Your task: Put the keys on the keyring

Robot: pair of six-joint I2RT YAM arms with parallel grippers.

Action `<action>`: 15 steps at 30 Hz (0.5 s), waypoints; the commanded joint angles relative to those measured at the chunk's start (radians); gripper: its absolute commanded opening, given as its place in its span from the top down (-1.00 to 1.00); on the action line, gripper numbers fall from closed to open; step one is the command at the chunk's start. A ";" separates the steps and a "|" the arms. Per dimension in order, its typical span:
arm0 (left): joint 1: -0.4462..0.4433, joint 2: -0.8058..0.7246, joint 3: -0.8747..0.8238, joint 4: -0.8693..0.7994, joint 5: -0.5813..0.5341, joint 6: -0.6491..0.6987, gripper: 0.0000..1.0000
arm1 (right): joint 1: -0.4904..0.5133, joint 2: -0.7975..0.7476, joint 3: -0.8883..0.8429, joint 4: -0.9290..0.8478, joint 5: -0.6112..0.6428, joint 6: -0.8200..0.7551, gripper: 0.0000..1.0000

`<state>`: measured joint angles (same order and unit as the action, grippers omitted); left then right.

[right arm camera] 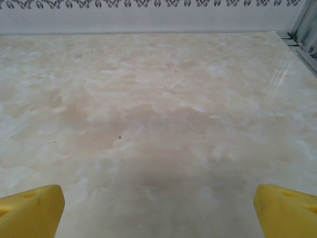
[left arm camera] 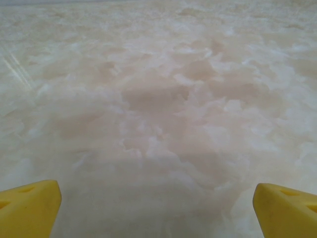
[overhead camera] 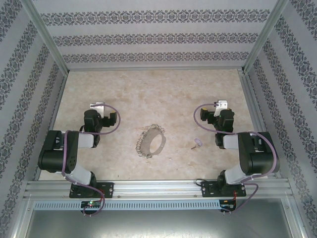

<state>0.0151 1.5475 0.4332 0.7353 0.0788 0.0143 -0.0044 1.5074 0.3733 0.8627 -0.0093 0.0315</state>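
In the overhead view both arms sit folded on their bases at the bottom edge of the frame. The left arm [overhead camera: 64, 153] is at lower left. Its elbow juts towards the left wall and its forearm doubles back, so the wrist points up the frame. The right arm [overhead camera: 252, 153] mirrors it at lower right, elbow out towards the right side and wrist aimed up the frame.

The left hand [left arm camera: 157, 213] is released. Its yellow fingers [left arm camera: 28, 208] sit in the two bottom corners of the left wrist view, spread wide, with bare marbled table [overhead camera: 163, 94] between them. The right hand [right arm camera: 158, 213] is released in the same way. Its yellow fingers [right arm camera: 30, 207] are far apart in the bottom corners of its view, low over the table and holding nothing.

The keyring [overhead camera: 151, 141] lies flat just below the centre of the overhead frame, between the two arms and touching neither. The key [overhead camera: 197, 143] lies on the table to the right of it, well apart from the hoop and near the right arm's wrist.
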 commanded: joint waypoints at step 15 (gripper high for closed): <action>-0.123 -0.202 0.416 -0.789 -0.002 -0.302 -1.00 | -0.075 -0.284 0.145 -0.424 -0.121 0.535 -0.97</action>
<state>-0.0490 1.3762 0.8234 0.1207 0.0605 -0.1612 -0.0536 1.2259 0.5194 0.5060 0.0025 0.3508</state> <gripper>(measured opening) 0.999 0.982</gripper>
